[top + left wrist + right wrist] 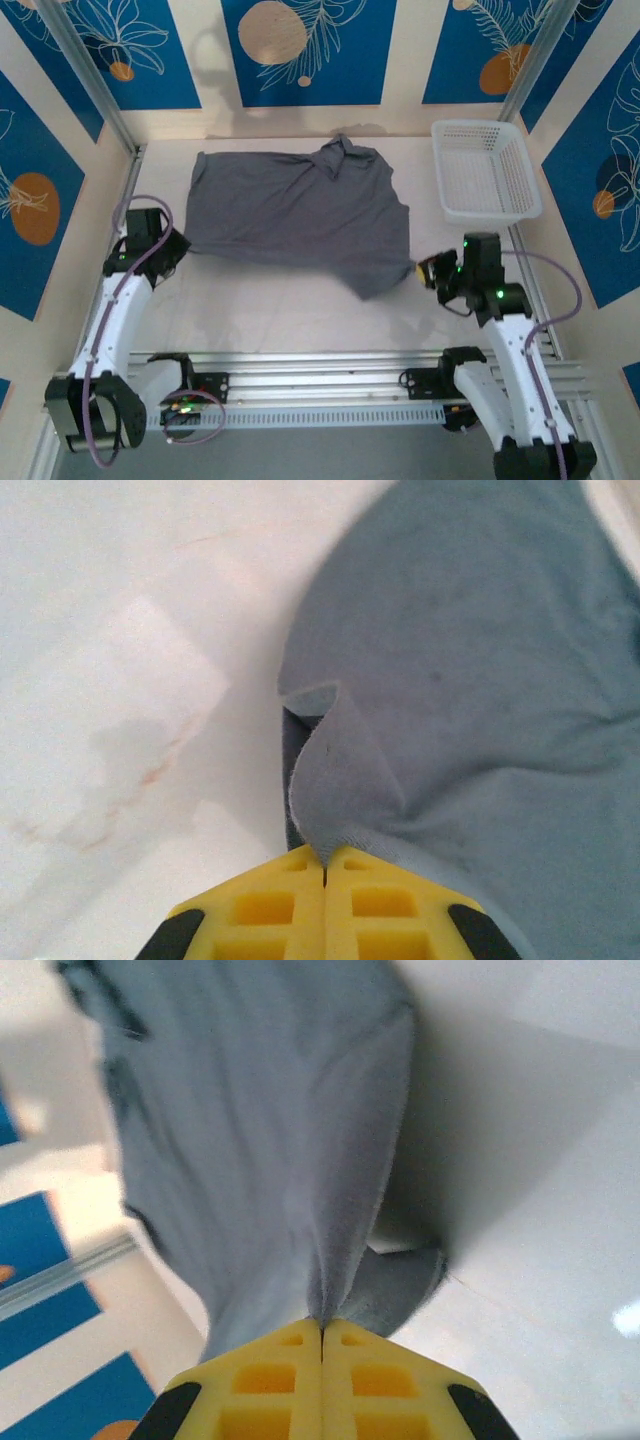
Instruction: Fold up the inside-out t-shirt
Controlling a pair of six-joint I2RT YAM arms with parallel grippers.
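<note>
The left gripper [323, 858] and right gripper [322, 1328] are found fully closed, each pinched on a near corner of the t-shirt [300, 215] — so placed, it is judged, that the hem can be lifted evenly. The garment is spread mid-table [280, 310], near the basket [485, 170].

The t-shirt [300, 215] is plain grey, no print. The basket [487, 170] at 2 o'clock is white mesh. The counter [300, 310] is white. The left claw [324, 855] and right claw [322, 1328] are yellow with black corners. The wall panels [310, 50] are blue with white leaves and orange circles.
</note>
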